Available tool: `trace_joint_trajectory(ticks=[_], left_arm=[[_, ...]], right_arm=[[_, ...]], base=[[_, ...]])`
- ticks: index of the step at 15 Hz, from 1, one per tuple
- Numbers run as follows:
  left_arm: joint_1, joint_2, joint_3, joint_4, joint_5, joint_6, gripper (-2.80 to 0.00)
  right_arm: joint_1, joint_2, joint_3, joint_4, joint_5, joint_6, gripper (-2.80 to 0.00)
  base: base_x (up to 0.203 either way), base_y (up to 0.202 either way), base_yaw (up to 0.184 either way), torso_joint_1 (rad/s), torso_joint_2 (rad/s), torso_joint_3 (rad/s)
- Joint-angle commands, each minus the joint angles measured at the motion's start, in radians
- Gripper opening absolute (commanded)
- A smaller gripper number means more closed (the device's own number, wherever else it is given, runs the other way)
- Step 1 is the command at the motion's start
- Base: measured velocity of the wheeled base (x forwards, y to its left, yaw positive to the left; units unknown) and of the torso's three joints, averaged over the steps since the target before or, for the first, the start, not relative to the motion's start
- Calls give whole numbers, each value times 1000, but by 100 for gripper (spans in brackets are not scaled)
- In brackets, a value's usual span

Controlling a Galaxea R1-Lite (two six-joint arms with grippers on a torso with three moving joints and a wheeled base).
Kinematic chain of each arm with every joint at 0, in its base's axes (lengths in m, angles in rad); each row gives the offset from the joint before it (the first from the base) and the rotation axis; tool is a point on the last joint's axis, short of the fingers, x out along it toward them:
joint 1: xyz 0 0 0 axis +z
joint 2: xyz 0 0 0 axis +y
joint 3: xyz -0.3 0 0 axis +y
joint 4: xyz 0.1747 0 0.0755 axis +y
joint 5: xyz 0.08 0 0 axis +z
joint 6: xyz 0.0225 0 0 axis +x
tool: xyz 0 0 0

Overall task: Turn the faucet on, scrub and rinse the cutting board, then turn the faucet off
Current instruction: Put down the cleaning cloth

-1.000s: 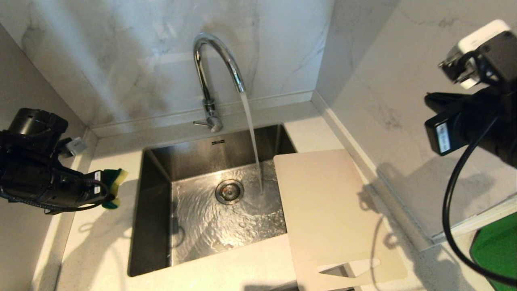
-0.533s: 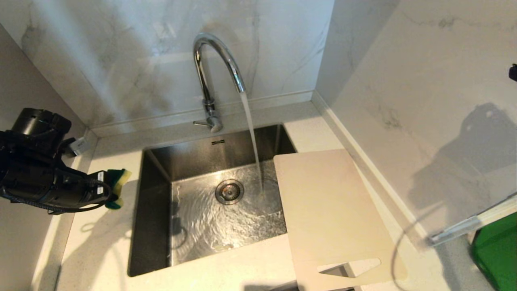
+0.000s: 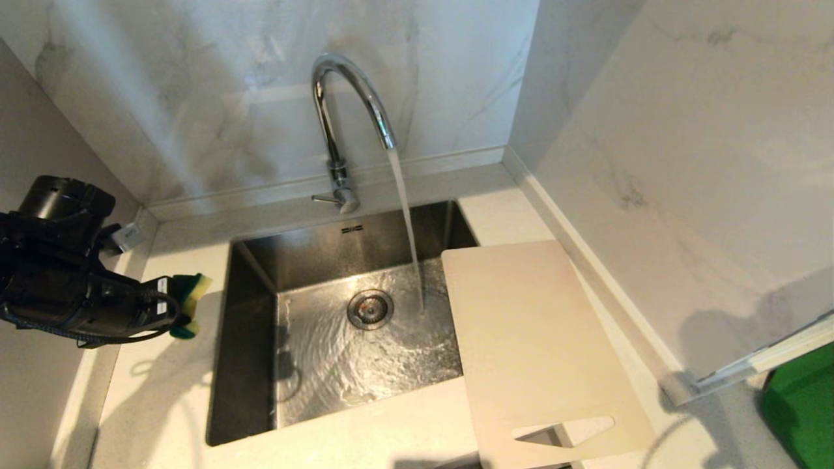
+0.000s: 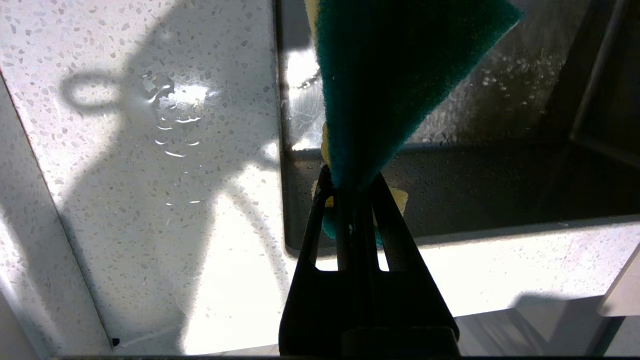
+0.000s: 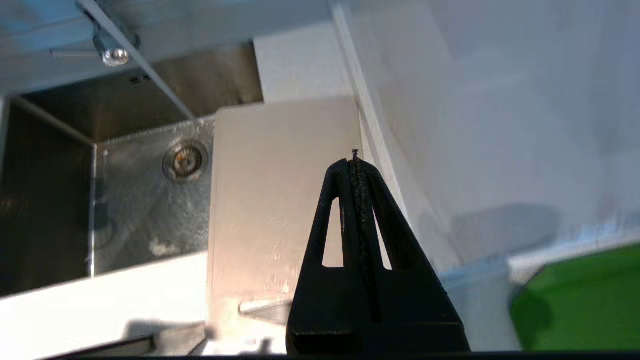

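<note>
water running, board waiting beside the sink

my left gripper, left of the sink, pinches the sponge; my right gripper, clenched empty, hangs high to the right of the cutting board. pale and flat, it lies right of the sink, long axis running away from the faucet, nearer my right arm.

A home kitchen's washing-up corner. A stainless steel sink with a round drain is sunk into a pale speckled stone tabletop. A chrome gooseneck faucet runs water at the far side, marble-look wall panels close in the corner, and a cutting board lies at the right.
</note>
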Motion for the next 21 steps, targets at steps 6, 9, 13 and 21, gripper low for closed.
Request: trace_joint_trajectory(ticks=[6, 9, 13, 21], left_arm=[[3, -7, 1, 2, 9, 3, -280], [0, -5, 1, 2, 7, 2, -280], [0, 0, 4, 2, 4, 0, -280], [2, 4, 4, -3, 7, 3, -280]], right_arm=[[-1, -416, 349, 10, -119, -24, -280], [-1, -553, 509, 14, -200, -50, -280], [-13, -627, 634, 27, -308, -49, -280], [-14, -630, 1098, -385, -198, -86, -280]], base=[[0, 0, 0, 0, 0, 0], [0, 0, 0, 0, 0, 0], [0, 0, 0, 0, 0, 0], [0, 0, 0, 0, 0, 0]])
